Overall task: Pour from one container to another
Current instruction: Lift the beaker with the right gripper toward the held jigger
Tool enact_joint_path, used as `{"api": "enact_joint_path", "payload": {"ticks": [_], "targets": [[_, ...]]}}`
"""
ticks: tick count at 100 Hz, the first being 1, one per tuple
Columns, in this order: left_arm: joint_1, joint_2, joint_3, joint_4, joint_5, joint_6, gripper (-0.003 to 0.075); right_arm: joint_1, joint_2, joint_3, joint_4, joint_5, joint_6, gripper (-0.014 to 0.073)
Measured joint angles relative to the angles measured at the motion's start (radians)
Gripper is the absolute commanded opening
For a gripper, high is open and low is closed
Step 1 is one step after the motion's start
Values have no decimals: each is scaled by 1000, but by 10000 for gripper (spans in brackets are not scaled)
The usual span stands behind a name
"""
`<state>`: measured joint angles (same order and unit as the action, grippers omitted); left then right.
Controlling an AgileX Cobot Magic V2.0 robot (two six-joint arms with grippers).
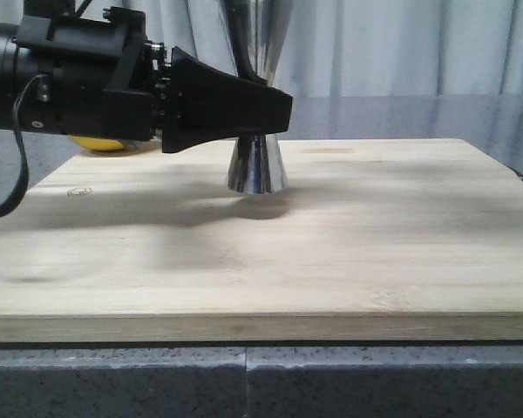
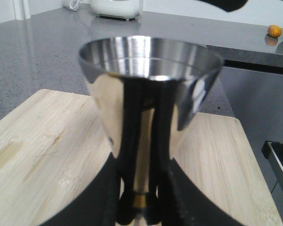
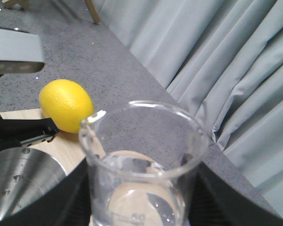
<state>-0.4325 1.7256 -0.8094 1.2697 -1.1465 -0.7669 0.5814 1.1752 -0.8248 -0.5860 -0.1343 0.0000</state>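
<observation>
The steel jigger stands upright on the wooden board, its upper cup rising in front of the curtain. My left gripper comes in from the left and is shut on the jigger's narrow waist. In the left wrist view the jigger fills the middle, with the gold band low between the gripper's black fingers. The clear glass beaker is held in my right gripper, with black fingers against both its sides. It hangs beside and above the jigger's open cup. Neither shows in the front view.
A yellow lemon lies at the board's far left corner, behind the left arm. Grey stone counter surrounds the board, with pale curtains behind. A white appliance and a small orange object sit on the far counter.
</observation>
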Motion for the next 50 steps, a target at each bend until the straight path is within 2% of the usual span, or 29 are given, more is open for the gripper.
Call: {"api": "enact_joint_path", "payload": {"ticks": [50], "targets": [[0,0,0,2,0,-2,-19,2,0,0,-63,36,0,289]]}}
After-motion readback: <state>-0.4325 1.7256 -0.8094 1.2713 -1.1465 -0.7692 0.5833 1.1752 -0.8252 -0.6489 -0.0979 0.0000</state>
